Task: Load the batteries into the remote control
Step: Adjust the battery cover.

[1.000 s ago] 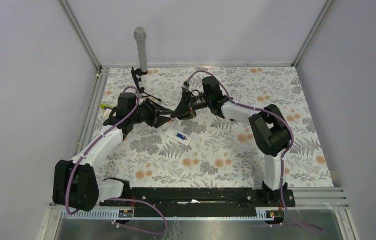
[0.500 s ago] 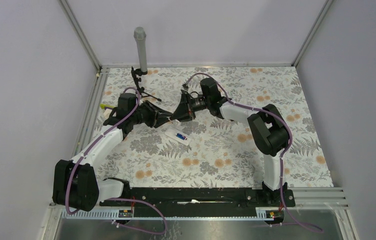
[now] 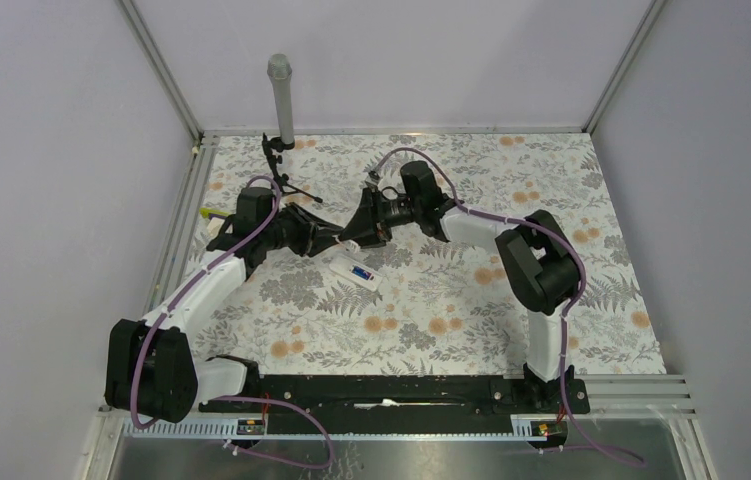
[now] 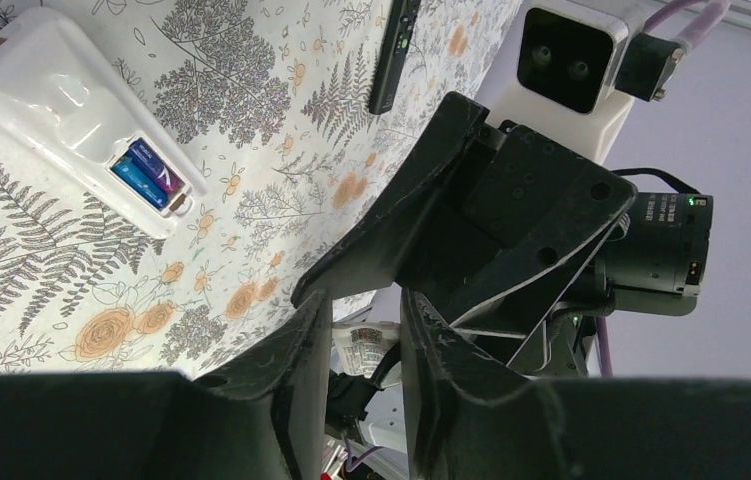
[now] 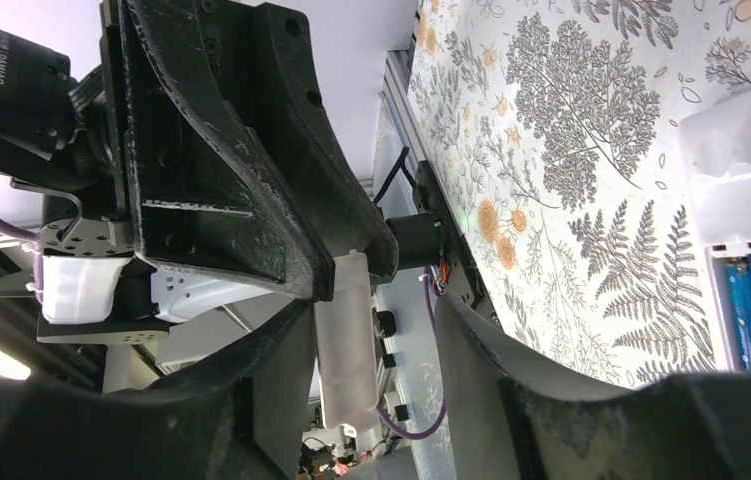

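While blue batteries (image 4: 149,176) lie in the remote (image 4: 51,90) just beside —
left fingers (image 4: 301,390) clamp a white plastic cover (image 5: 344,330), right fingers (image 5: 491,380) apart.

Your left arm (image 3: 206,285) and right arm (image 3: 541,265) reach inward, tips nearly touching. Left pincer (image 4: 363,335) nips small white piece (image 5: 343,330); right pincer (image 5: 371,340) fingers spread apart.

The white rectangular remote control (image 4: 41,90) is smooth, glossy plastic. Its blue cylindrical batteries (image 4: 148,175) have a shiny printed wrap. The floral table covering (image 3: 431,300) looks matt, perhaps printed cloth. The small white oblong cover (image 5: 343,345) is frosted plastic.
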